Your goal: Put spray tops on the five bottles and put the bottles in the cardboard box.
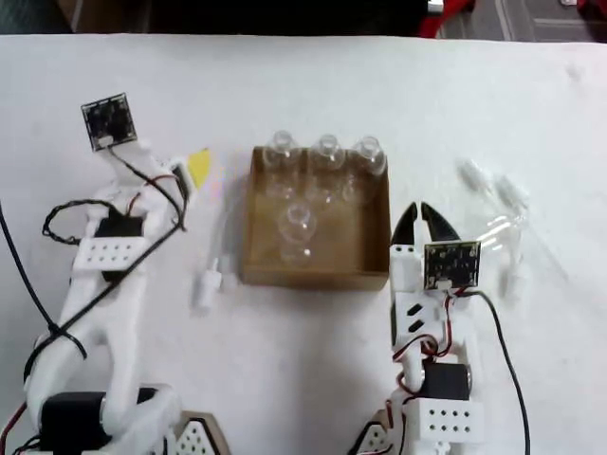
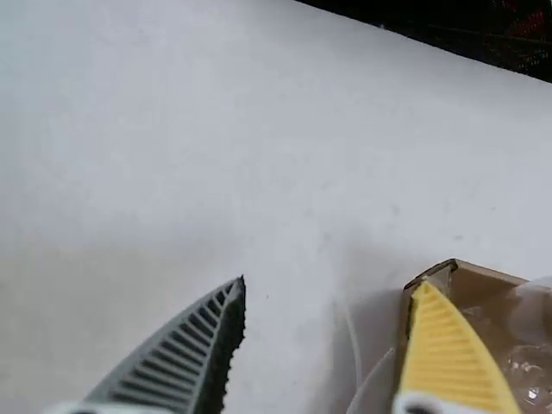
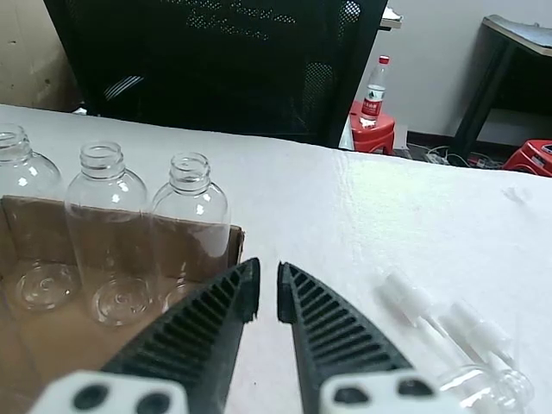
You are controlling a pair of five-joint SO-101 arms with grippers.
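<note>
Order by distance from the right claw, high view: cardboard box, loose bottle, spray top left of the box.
1. Cardboard box, beside the right claw, on its left.
2. Loose bottle, lying to its right.
3. Spray top, across the box, on the left.

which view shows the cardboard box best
The high view: the whole cardboard box is seen from above, with bottles standing inside. The left wrist view catches one corner; the right wrist view shows one end holding three bottles.
</note>
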